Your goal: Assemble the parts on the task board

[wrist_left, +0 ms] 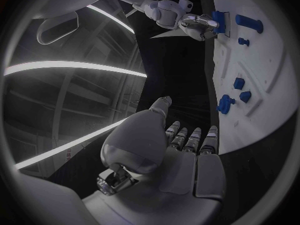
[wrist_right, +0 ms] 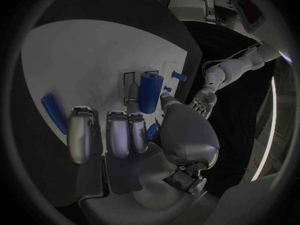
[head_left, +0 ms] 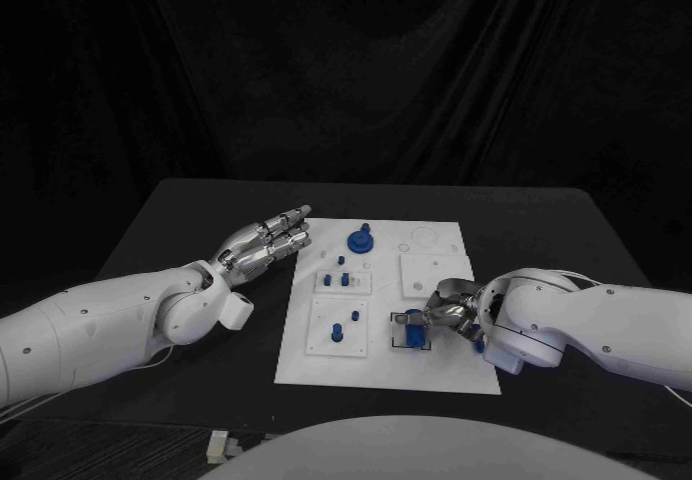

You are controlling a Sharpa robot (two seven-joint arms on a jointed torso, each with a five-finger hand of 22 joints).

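Observation:
The white task board point(head_left: 447, 370) lies in the middle of the black table. My right hand point(head_left: 450, 314) is over its near right part and pinches a blue cylinder point(head_left: 415, 330) on its side between thumb and a finger, at a black-edged square slot. In the right wrist view the cylinder point(wrist_right: 150, 91) lies sideways between the thumb point(wrist_right: 169, 101) and a finger point(wrist_right: 132, 92). My left hand point(head_left: 271, 242) hovers at the board's left edge, fingers stretched out, holding nothing. The left wrist view shows the right hand point(wrist_left: 197, 27) at the cylinder point(wrist_left: 219, 19).
Other blue parts stand on the board: a round knob point(head_left: 361, 240) at the back, small blocks point(head_left: 340, 278) in the middle left, pegs point(head_left: 338, 331) on the near left plate. A blue bar point(wrist_right: 53, 112) lies on the board beside my right hand's fingers.

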